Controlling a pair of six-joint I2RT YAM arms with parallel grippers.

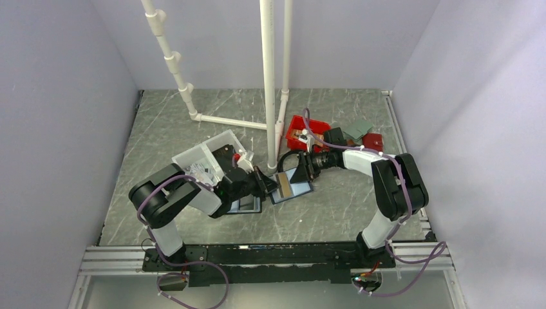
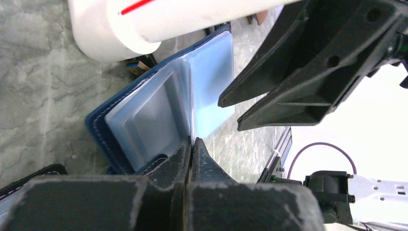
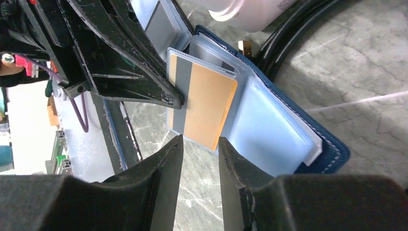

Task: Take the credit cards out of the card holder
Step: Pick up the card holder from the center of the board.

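Observation:
The navy-blue card holder (image 1: 297,185) lies open on the table, its clear light-blue sleeves fanned out (image 3: 269,130). A gold-orange credit card (image 3: 209,108) with a dark stripe sits in one sleeve and also shows from above (image 1: 283,183). My left gripper (image 2: 192,144) is shut on the edge of a thin clear sleeve of the card holder (image 2: 144,115); in the right wrist view its tips (image 3: 175,100) pinch the sleeve that holds the card. My right gripper (image 3: 199,142) is open and empty, its fingertips (image 3: 177,144) just short of the card's near edge.
A black-edged folio (image 1: 244,205) with light-blue panels lies under my left arm. A white bin (image 1: 206,158) stands at the back left. White pipes (image 1: 267,77) rise behind the holder. Red items (image 1: 306,132) lie at the back right, and a black cable (image 3: 288,38) runs beside the holder.

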